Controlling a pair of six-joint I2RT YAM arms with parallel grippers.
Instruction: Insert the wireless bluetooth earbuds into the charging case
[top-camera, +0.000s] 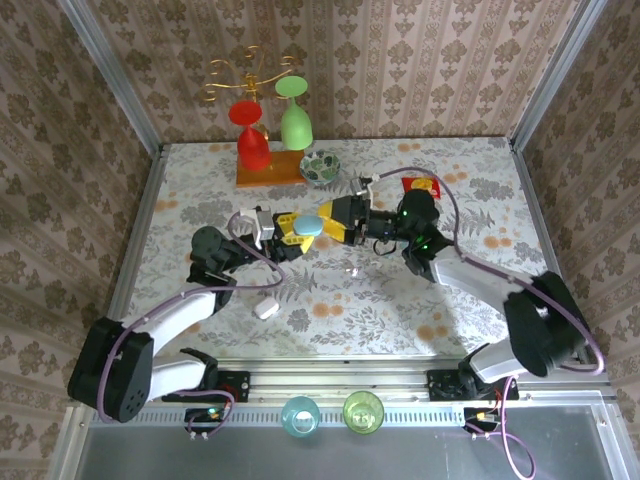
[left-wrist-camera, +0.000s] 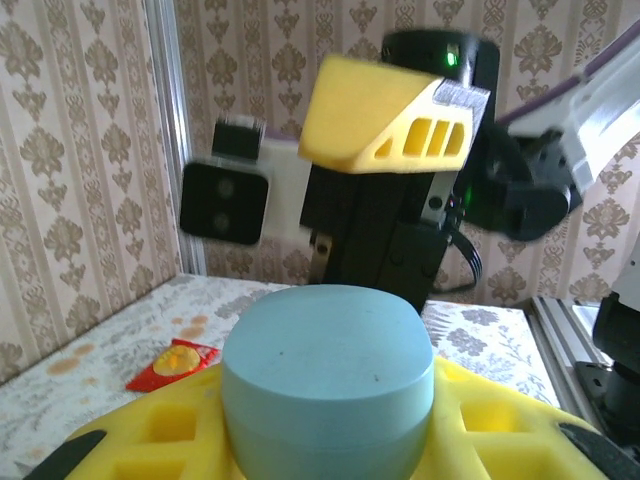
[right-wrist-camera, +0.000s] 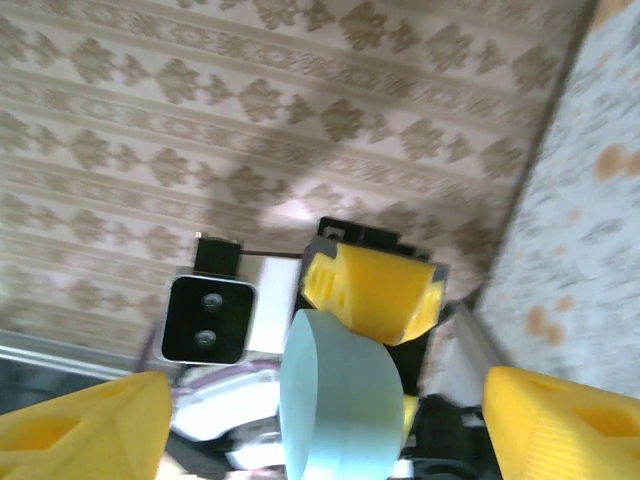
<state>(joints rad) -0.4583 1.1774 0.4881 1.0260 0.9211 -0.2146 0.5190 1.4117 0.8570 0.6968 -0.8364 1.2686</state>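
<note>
A light blue pebble-shaped charging case is held above the table's middle with my left gripper shut on it. In the left wrist view the case sits with its lid closed between my yellow fingers. My right gripper faces it from the right, open, one yellow finger hanging just above the case. In the right wrist view the case stands edge-on between my wide-apart right fingers, not touching them. A tiny whitish piece, perhaps an earbud, lies on the table below the grippers.
A white pebble-shaped case lies on the table near the left arm. At the back stand a rack with red and green glasses and a patterned bowl. A red packet lies back right. Two cups sit on the front rail.
</note>
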